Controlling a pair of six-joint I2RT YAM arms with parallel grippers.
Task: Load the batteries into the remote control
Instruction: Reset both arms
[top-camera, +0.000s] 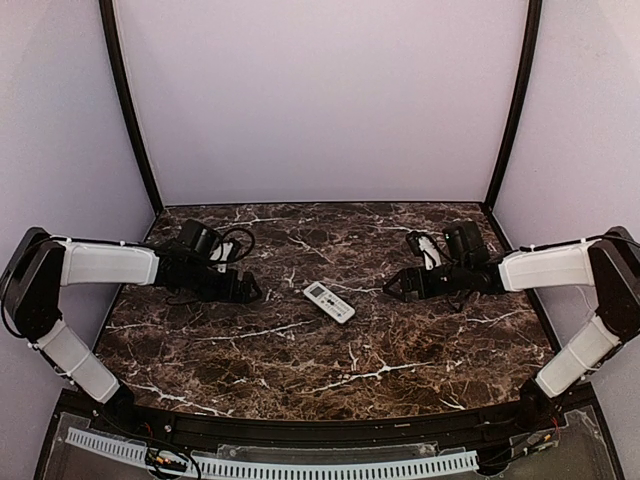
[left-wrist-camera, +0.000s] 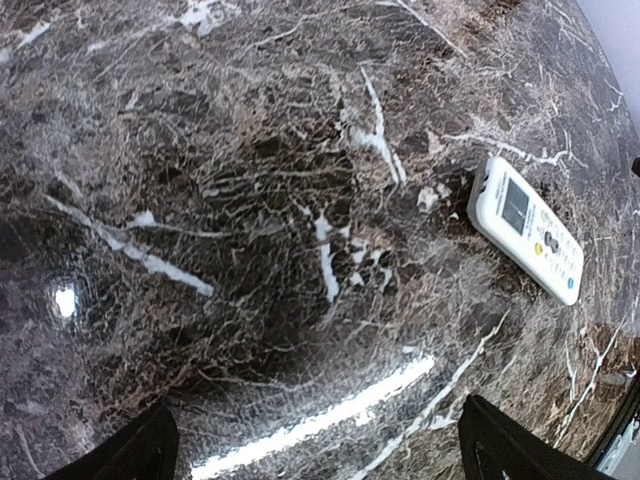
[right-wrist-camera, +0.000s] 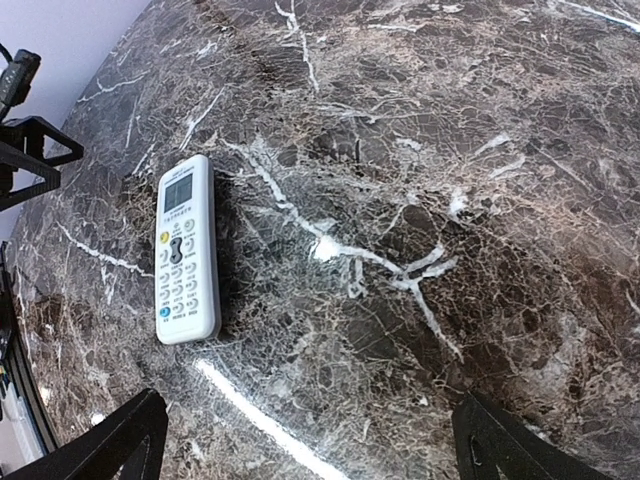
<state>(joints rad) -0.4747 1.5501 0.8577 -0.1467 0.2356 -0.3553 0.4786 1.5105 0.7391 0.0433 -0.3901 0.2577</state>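
Two sets of jaws, both spread wide and empty: my left jaws hover left of the remote control (top-camera: 329, 302), my right jaws right of it. It lies face up on the surface (top-camera: 300, 375). No batteries in sight, so I can't tell if they're loaded.

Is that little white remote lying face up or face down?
Face up. The remote control lies flat on the marble table, its small screen and buttons showing on top in both wrist views.
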